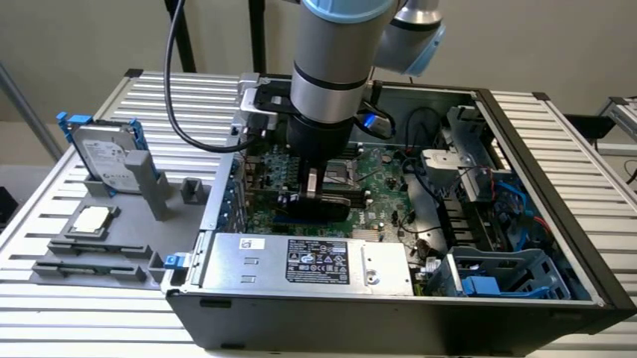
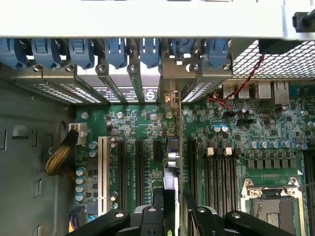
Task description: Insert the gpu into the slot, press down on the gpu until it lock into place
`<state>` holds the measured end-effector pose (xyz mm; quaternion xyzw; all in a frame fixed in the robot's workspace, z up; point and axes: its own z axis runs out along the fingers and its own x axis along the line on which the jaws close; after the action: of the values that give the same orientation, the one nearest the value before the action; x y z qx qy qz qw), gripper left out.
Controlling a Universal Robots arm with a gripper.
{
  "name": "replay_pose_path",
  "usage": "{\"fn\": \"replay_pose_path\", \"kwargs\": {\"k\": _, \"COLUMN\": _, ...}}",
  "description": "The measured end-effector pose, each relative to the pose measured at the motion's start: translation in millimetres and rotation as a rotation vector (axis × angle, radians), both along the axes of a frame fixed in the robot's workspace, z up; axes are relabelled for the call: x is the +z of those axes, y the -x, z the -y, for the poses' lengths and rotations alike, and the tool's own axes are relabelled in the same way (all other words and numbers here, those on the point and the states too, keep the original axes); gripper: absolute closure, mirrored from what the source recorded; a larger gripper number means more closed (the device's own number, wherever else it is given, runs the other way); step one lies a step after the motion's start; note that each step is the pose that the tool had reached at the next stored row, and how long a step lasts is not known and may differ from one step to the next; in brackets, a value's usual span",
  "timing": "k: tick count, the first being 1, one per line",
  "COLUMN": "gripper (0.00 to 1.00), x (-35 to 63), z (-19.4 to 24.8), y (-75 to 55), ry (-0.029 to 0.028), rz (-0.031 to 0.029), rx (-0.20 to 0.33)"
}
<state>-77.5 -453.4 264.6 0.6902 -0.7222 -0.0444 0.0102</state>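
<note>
Claw: one two-fingered black gripper [image 2: 173, 192] on the sole grey arm, lowered into the open black steel computer case [image 1: 557, 298]. Its jaws stand part open and grip the gpu card. One finger sits on each side of the card in the wrist view.

Task item: one thin flat black rectangular gpu card [image 2: 171, 179], seen edge-on and upright on the green motherboard [image 2: 147, 123], directly between and beneath the fingers. Its long axis runs parallel to the black expansion strips, from the claw toward the rear wall of the case. In the exterior view it is the dark bar [image 1: 324, 205] under the claw.

Slot: hidden under the card's lower edge. Whether the card is fully seated or locked cannot be told.

Count, wrist view:
- white plastic expansion strip [image 2: 102, 174], one
- square silver processor socket [image 2: 268, 201], one
- blue plastic bracket clips [image 2: 115, 51] along the rear wall, seven as far as can be counted

Count, exterior view:
- silver labelled power-supply box [image 1: 309, 261], one, just beside the card on the near side
- grey hard drive [image 1: 104, 156], one, standing outside the case, well apart
</note>
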Motion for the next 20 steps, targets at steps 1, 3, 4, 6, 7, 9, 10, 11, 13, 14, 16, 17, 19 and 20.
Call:
{"fn": "replay_pose_path", "kwargs": {"k": 1, "gripper": 0.74, "x": -0.1, "z": -0.3, "y": 0.0, "ry": 0.0000, "rz": 0.0001, "rx": 0.001}}
{"fn": "replay_pose_path", "kwargs": {"k": 3, "gripper": 0.74, "x": -0.3, "z": -0.5, "y": 0.0, "ry": -0.0001, "rz": 0.0000, "rx": 0.001}}
{"fn": "replay_pose_path", "kwargs": {"k": 4, "gripper": 0.74, "x": -0.5, "z": -0.6, "y": 0.0, "ry": 0.0000, "rz": 0.0000, "rx": 0.002}}
{"fn": "replay_pose_path", "kwargs": {"k": 6, "gripper": 0.74, "x": -1.0, "z": -0.6, "y": 0.0, "ry": 0.0003, "rz": -0.0002, "rx": 0.003}}
{"fn": "replay_pose_path", "kwargs": {"k": 7, "gripper": 0.74, "x": -1.1, "z": -0.6, "y": 0.1, "ry": 0.0005, "rz": -0.0004, "rx": 0.003}}
{"fn": "replay_pose_path", "kwargs": {"k": 9, "gripper": 0.74, "x": -1.6, "z": -0.6, "y": 0.1, "ry": 0.0004, "rz": -0.0002, "rx": 0.004}}
{"fn": "replay_pose_path", "kwargs": {"k": 10, "gripper": 0.74, "x": -1.7, "z": -0.6, "y": 0.1, "ry": 0.0004, "rz": -0.0002, "rx": 0.004}}
{"fn": "replay_pose_path", "kwargs": {"k": 11, "gripper": 0.74, "x": -1.8, "z": -0.6, "y": 0.1, "ry": 0.0002, "rz": -0.0003, "rx": 0.004}}
{"fn": "replay_pose_path", "kwargs": {"k": 13, "gripper": 0.74, "x": -1.9, "z": -0.8, "y": 0.1, "ry": 0.0000, "rz": -0.0014, "rx": 0.004}}
{"fn": "replay_pose_path", "kwargs": {"k": 14, "gripper": 0.74, "x": -1.9, "z": -1.0, "y": 0.0, "ry": -0.0001, "rz": -0.0017, "rx": 0.004}}
{"fn": "replay_pose_path", "kwargs": {"k": 16, "gripper": 0.74, "x": -1.8, "z": -1.6, "y": 0.0, "ry": 0.0001, "rz": -0.0024, "rx": 0.005}}
{"fn": "replay_pose_path", "kwargs": {"k": 17, "gripper": 0.74, "x": -1.9, "z": -1.9, "y": 0.0, "ry": -0.0002, "rz": -0.0024, "rx": 0.004}}
{"fn": "replay_pose_path", "kwargs": {"k": 19, "gripper": 0.74, "x": -2.0, "z": -2.2, "y": 0.0, "ry": -0.0005, "rz": -0.0027, "rx": 0.004}}
{"fn": "replay_pose_path", "kwargs": {"k": 20, "gripper": 0.74, "x": -2.2, "z": -2.2, "y": 0.0, "ry": -0.0008, "rz": -0.0031, "rx": 0.004}}
